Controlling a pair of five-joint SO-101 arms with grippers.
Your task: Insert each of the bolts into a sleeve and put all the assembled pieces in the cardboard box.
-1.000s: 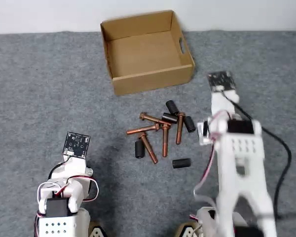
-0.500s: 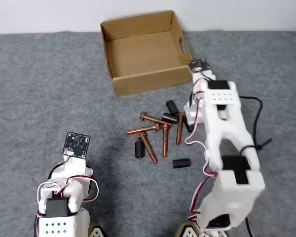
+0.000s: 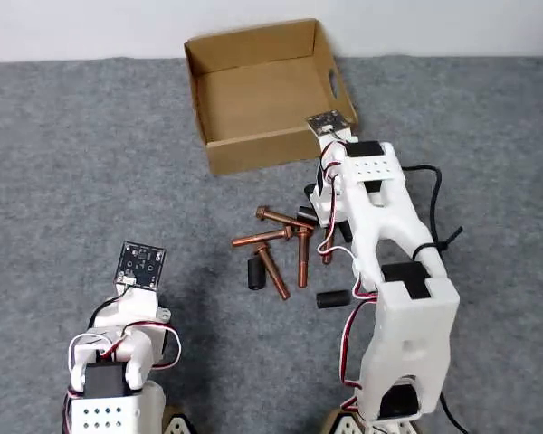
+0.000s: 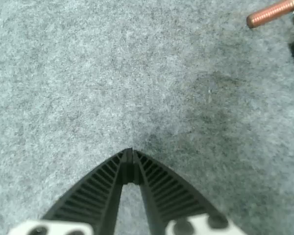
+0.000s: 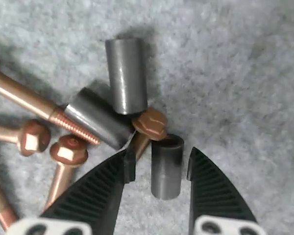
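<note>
The grey mat [image 3: 72, 181] carries everything, and the cardboard box [image 3: 271, 149] stands open well beyond the right jaws, with no piece inside it. The right arm [image 3: 380, 208] has swung in from the side over the last second and now stretches over the pile, its wrist just short of the box's near corner. The left arm [image 3: 127, 362] has stayed folded back, far from the pile. The right gripper [image 5: 161, 156] hangs with its jaws spread. One dark sleeve [image 5: 166, 166] lies lengthwise in the gap between them, and neither tip visibly presses on it. A bolt head [image 5: 149, 122] sits just past the tips, touching that sleeve's open end. Farther out lie a second sleeve [image 5: 126, 76] and a third sleeve [image 5: 98, 117], whose side lies along the threaded end of a long bolt [image 5: 19, 98]. Two more bolt heads [image 5: 68, 151] sit beside the jaw nearer the pile. The left gripper [image 4: 132, 154] has its jaws pressed together over bare mat, with one bolt tip [image 4: 272, 12] far ahead of them. The bolts and sleeves have not shifted.
</note>
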